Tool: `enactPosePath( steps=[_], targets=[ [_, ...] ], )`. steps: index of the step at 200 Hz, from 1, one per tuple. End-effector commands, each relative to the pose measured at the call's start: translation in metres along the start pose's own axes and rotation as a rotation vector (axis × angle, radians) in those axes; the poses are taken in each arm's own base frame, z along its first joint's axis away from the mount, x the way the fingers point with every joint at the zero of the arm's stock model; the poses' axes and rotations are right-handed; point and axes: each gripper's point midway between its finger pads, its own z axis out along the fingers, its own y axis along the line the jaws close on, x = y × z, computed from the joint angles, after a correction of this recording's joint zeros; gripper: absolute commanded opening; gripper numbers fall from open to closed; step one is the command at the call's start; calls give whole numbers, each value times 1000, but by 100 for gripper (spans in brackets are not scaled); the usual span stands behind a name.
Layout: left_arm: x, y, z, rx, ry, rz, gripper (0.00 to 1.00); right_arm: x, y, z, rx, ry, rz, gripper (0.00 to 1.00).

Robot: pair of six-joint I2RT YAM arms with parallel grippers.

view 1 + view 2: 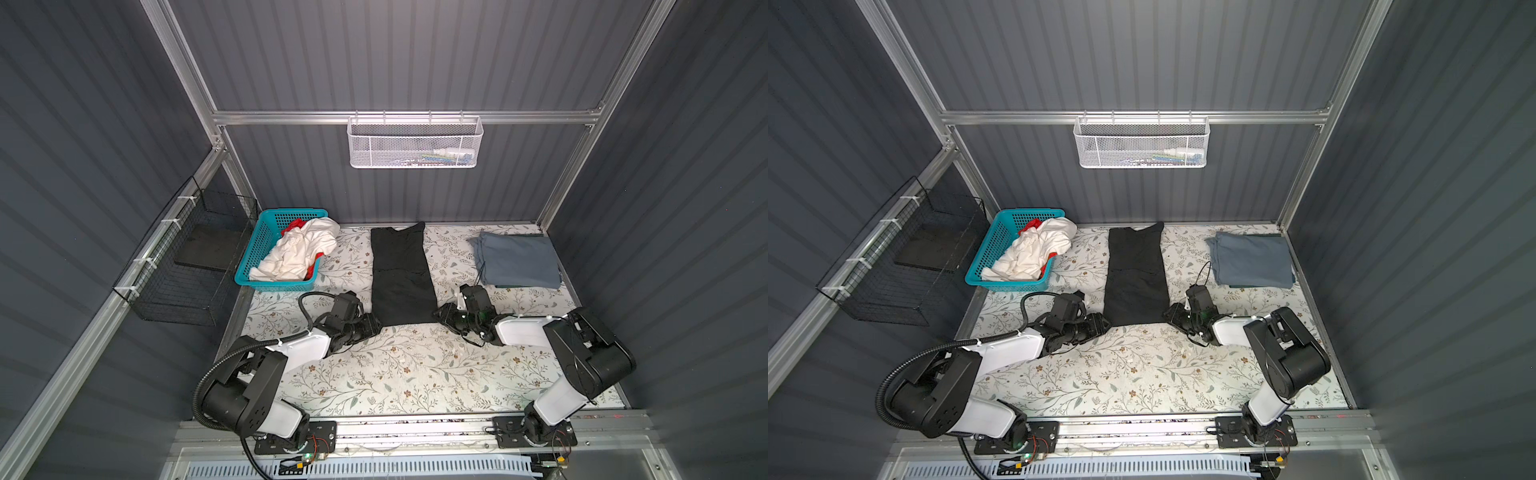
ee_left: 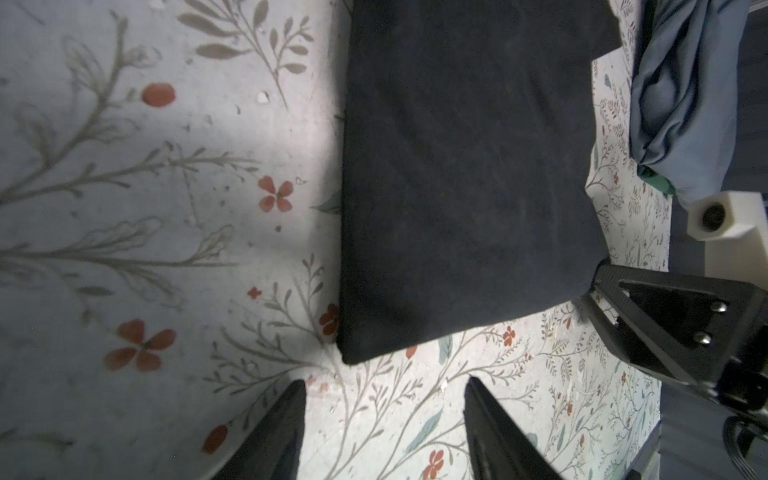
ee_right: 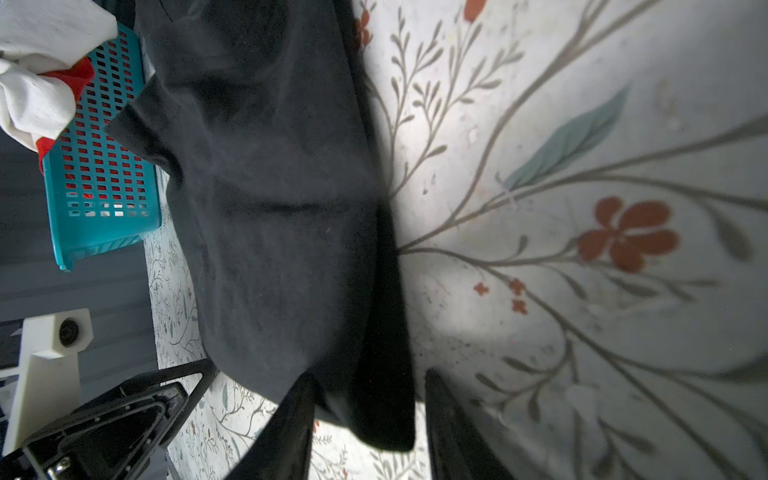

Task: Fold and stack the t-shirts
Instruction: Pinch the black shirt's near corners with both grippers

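Observation:
A black t-shirt [image 1: 401, 274] [image 1: 1136, 274], folded into a long strip, lies flat mid-table. My left gripper [image 1: 377, 325] [image 1: 1106, 323] sits at its near left corner. In the left wrist view this gripper [image 2: 384, 381] is open, with the shirt's corner [image 2: 457, 166] just ahead of the fingertips and only tablecloth between them. My right gripper [image 1: 436, 313] [image 3: 369, 374] is open around the near right corner of the black shirt [image 3: 270, 208]. A folded slate-blue shirt [image 1: 517, 259] [image 1: 1250, 259] lies at the back right. A crumpled white shirt [image 1: 299, 249] and a red one [image 1: 291, 226] sit in the basket.
The teal perforated basket [image 1: 274, 284] [image 1: 1007, 284] stands at the back left of the floral table [image 1: 395, 374]. A black wire cage [image 1: 187, 266] hangs on the left wall. A white mesh basket [image 1: 415, 143] hangs on the back wall.

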Motion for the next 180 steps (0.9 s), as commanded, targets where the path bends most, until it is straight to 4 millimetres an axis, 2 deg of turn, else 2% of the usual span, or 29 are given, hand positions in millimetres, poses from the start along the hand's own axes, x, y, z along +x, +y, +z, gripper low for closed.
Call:
enactPosePath(
  steps=[1,56,103,147,180],
  targets=[
    [1,3,3,-19,-12,-36,60,8,-14,4,66,28,15,42],
    [-4,17,6,-79,-70,-73,55,10,-13,7,79,37,5,36],
    [1,27,16,-98,-61,-108,52,13,-15,10,79,48,9,34],
    [7,34,31,-122,-24,-120,39,14,-15,12,74,54,16,31],
    [10,38,37,-135,-12,-124,34,13,-12,11,63,53,11,25]
  ],
)
